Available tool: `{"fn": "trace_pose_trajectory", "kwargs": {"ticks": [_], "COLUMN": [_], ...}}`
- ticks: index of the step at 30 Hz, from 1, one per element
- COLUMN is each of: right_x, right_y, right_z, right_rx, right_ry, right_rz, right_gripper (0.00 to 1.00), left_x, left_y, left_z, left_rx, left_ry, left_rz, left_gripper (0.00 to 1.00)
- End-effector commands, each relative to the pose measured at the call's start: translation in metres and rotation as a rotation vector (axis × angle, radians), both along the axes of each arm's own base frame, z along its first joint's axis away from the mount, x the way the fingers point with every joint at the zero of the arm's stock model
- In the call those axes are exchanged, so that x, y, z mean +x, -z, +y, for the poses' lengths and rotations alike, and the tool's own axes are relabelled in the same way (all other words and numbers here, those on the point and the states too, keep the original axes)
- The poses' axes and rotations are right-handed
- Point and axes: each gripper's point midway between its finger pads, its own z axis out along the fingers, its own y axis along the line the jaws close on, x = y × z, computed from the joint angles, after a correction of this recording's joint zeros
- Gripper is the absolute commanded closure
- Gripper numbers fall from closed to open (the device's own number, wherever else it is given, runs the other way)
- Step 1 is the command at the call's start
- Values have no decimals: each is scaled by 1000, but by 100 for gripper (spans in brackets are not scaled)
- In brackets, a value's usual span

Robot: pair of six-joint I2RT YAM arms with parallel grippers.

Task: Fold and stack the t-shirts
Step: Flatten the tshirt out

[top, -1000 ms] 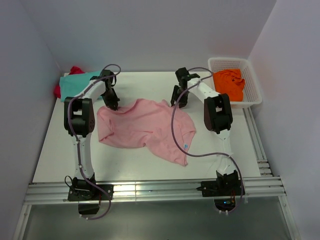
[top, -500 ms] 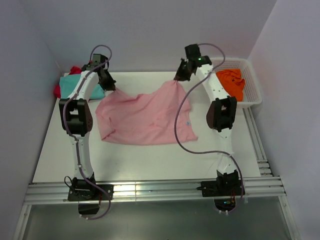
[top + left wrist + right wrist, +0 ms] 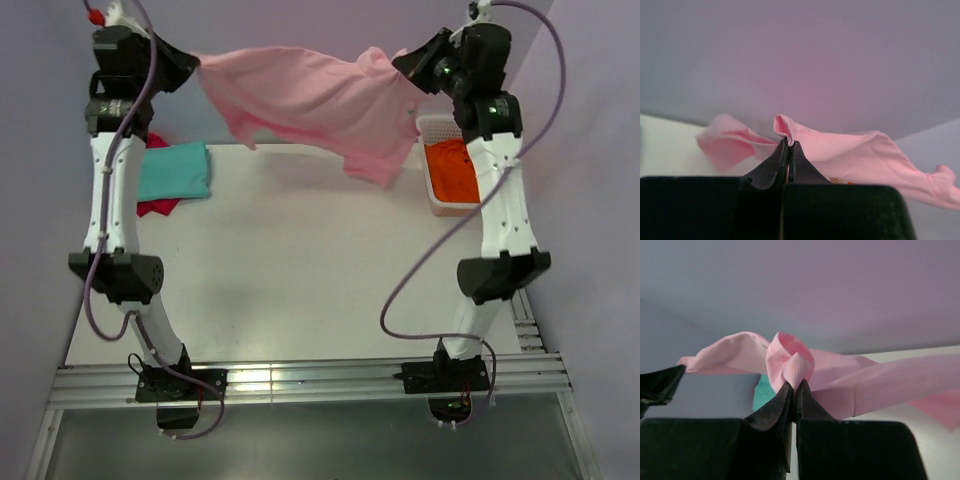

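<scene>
You hold the pink t-shirt (image 3: 310,95) strung in the air between both arms, high above the far half of the surface (image 3: 300,290). Your left gripper (image 3: 192,68) is pinched closed on the cloth at its left end, and your right gripper (image 3: 405,62) is clamped on the opposite end. Each wrist view shows the jaws pressed together with a pink fold squeezed between them.

The shirt's long axis runs left to right, from one gripper to the other and roughly level. The middle sags slightly, and a loose flap hangs lower on the right, just in front of the basket (image 3: 447,209) holding the orange shirt (image 3: 455,170).

The bare surface lies below the shirt and toward the arm bases, so laying it out probably means bringing both arms down and toward you together, keeping their spread. Watch that the hanging flap doesn't snag the basket. The folded teal shirt (image 3: 172,170) lies at the far left, nearer your left arm.
</scene>
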Motion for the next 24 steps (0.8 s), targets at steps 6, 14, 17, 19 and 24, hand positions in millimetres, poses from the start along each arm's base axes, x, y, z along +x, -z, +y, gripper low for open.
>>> {"fn": "trace_pose_trajectory", "kwargs": {"ticks": [6,14,17,19,24], "right_x": [-125,-212,-261,-282,-302], "right_y": [21,285,336,341,310], "right_z": [-4,32,56,65,59], "right_rx": [-101,-110,-171,-203,-209], "right_ry": [-38,-177,-261,-294,-295], "right_rz": [-102,455,629,643,574], "right_gripper": [100,84,6,0,0], "left_x": [-115,-229,-279,-286,-272], "left_y": [29,302,349,338,289], "left_z": [-14,13,19,15,-3], "left_rx": [69,105,112,87,-8], "left_ry": [48,-91,-112,-132,-115], "left_rz": [0,626,810,780,639], "left_gripper": [100,100,86,22,1]}}
